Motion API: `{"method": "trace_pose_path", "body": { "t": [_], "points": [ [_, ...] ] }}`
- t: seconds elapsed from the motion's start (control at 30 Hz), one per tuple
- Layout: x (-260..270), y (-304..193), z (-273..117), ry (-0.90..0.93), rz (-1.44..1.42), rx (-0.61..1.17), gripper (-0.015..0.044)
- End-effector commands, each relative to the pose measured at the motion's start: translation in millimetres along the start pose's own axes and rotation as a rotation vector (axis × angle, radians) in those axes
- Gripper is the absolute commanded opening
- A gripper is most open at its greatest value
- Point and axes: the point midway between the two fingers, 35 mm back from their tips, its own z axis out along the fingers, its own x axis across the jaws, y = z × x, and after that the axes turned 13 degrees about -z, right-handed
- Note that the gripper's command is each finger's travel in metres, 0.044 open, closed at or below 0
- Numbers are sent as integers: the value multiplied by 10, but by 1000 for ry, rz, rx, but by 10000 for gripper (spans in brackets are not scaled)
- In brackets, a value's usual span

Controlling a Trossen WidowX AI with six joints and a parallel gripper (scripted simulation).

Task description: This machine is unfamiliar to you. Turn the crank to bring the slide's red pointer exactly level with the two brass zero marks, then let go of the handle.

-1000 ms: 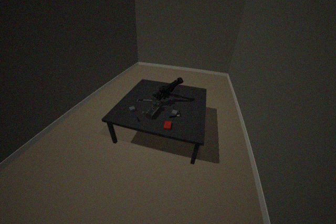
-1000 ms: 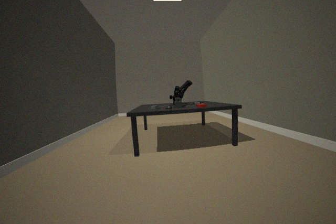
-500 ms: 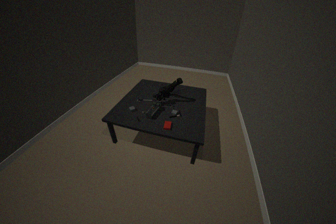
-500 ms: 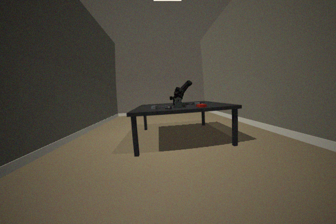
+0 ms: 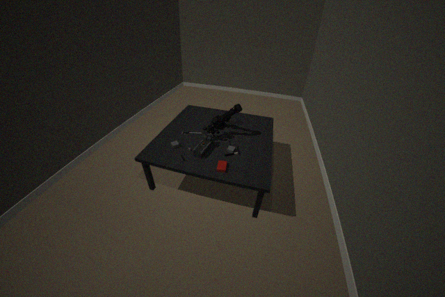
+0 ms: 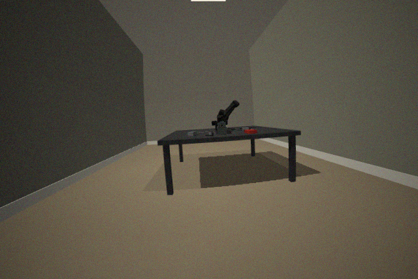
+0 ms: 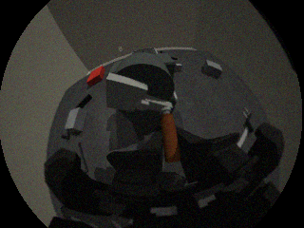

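Two blocks to the left of the gripper point(image 7: 170, 153), one grey block point(image 7: 75, 120) point(image 5: 231, 148) nearer and one red block point(image 7: 96, 76) point(image 5: 221, 165) point(image 6: 250, 131) farther ahead. Just ahead, the grey machine point(image 7: 124, 97) point(image 5: 203, 148) point(image 6: 221, 129), with a pale crank arm point(image 7: 157, 102) reaching to the orange handle point(image 7: 171, 138). Clamped on that handle, by all appearances. Probably rigid and smooth, likely to swing in an arc and slip if pulled straight; best to grip mid-length, lightly enough to let it roll. Farther ahead to the right, another grey block point(image 7: 213, 67) point(image 5: 174, 143) point(image 6: 191, 133). In the wrist view, handle and crank arm plain to see; from above, the whole table point(image 5: 251, 174) point(image 6: 229, 137) instead; from outside, the dark arm point(image 5: 224, 117) point(image 6: 229, 110) raised behind the machine. Impossible to make out red pointer or brass marks in any view.
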Motion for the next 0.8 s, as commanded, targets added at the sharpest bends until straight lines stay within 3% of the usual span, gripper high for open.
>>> {"method": "trace_pose_path", "body": {
  "t": [0.0, 0.77],
  "points": [
    [68, -41, 57, 7, -6, 13, 0],
    [199, -48, 97, 7, -5, 13, 0]
  ]
}}
